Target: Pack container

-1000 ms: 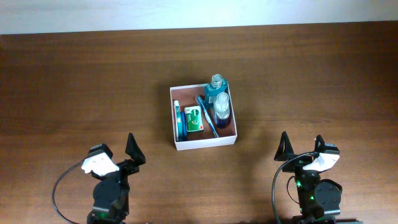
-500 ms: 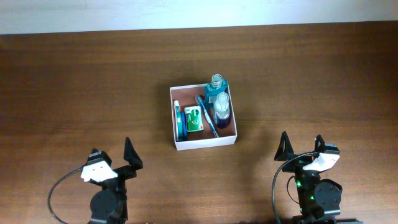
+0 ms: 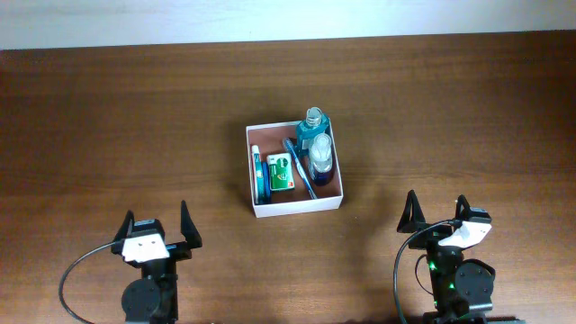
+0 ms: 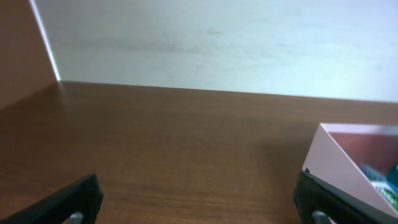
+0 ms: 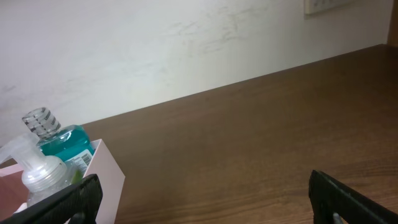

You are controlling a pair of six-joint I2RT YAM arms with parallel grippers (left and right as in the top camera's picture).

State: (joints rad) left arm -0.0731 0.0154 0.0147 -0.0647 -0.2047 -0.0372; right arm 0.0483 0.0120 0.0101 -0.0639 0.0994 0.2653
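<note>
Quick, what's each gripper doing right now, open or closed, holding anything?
Left gripper: open, holding nothing.
Right gripper: open, holding nothing.

A teal bottle [image 5: 67,140] and clear pump bottle [image 5: 38,179] stand in the container [image 5: 109,174] corner. The right gripper [image 5: 208,205] gapes wide over the brown table [image 5: 249,143].

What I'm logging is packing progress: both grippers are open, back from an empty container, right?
Not empty: the overhead view shows the container holding bottles, a toothbrush and a green packet. Left gripper and right gripper are open, back from it.
</note>
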